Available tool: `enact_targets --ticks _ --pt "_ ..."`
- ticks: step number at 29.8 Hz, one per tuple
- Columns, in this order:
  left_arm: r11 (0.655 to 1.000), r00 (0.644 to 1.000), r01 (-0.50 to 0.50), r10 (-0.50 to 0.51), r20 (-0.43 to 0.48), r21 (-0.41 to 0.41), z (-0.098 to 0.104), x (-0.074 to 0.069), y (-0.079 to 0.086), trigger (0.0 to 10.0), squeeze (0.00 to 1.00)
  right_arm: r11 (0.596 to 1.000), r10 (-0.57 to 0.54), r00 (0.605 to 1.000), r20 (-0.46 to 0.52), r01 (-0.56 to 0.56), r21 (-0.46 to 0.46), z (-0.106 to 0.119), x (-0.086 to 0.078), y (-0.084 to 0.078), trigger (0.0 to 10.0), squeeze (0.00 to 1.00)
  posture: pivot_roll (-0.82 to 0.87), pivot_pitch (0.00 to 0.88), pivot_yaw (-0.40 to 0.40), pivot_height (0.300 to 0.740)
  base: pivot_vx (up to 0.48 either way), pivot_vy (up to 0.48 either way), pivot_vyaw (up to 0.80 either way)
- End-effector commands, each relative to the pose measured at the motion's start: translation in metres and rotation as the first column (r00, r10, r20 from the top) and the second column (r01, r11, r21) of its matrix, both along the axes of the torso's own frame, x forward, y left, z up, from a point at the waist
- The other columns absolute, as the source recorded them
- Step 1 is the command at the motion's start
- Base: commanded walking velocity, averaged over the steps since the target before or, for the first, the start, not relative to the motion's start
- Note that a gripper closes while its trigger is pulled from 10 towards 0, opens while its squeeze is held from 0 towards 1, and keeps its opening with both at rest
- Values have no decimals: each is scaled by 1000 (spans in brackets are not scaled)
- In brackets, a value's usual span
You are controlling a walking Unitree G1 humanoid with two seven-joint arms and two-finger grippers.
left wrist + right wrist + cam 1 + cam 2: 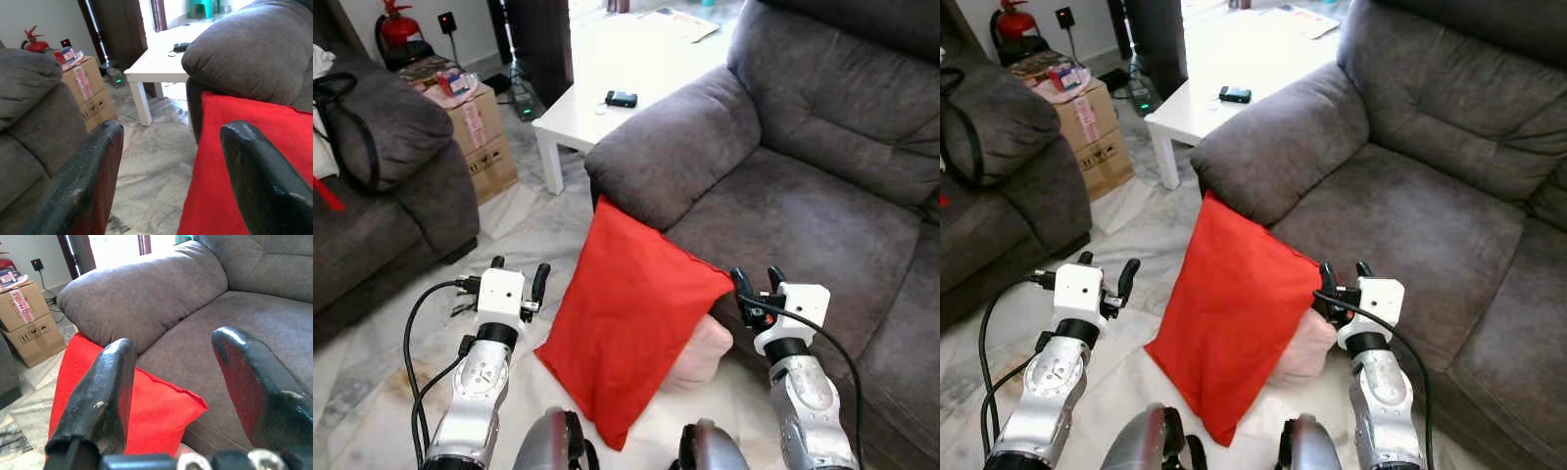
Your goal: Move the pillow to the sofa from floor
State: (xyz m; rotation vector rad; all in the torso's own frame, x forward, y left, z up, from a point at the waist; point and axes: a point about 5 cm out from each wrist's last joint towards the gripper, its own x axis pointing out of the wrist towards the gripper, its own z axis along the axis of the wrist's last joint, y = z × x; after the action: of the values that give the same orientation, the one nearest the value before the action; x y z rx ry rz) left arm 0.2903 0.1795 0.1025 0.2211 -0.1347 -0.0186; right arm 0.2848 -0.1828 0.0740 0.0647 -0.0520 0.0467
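Note:
A red pillow (626, 318) stands tilted on the marble floor, leaning against the front of the grey sofa (803, 206) below its armrest (671, 147). A pale pink cushion (703, 354) lies behind its lower edge. My left gripper (519, 274) is open, to the left of the pillow and a little apart from it. My right gripper (756, 282) is open at the pillow's upper right corner, just above the sofa's seat edge. In the right wrist view the red corner (161, 406) lies below and between the fingers (105, 396).
A white low table (607, 88) with a small dark device (621, 98) stands behind the armrest. A second grey sofa (382, 186) is at the left, with cardboard boxes (475, 127) beyond it. Bare marble floor (524, 220) lies between the two sofas.

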Motion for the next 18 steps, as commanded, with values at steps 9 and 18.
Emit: enact_targets --ticks 9,18 --pt "1000 999 -18 18 -26 3 -3 -1 3 10000 0 997 64 998 2 -64 -32 0 -4 6 10000 0 -68 149 -13 648 223 0 71" --pt "1000 999 -29 29 -29 2 -3 -1 5 10000 0 999 46 999 -2 -46 -3 -1 -4 4 10000 0 -67 151 -12 648 341 0 338"
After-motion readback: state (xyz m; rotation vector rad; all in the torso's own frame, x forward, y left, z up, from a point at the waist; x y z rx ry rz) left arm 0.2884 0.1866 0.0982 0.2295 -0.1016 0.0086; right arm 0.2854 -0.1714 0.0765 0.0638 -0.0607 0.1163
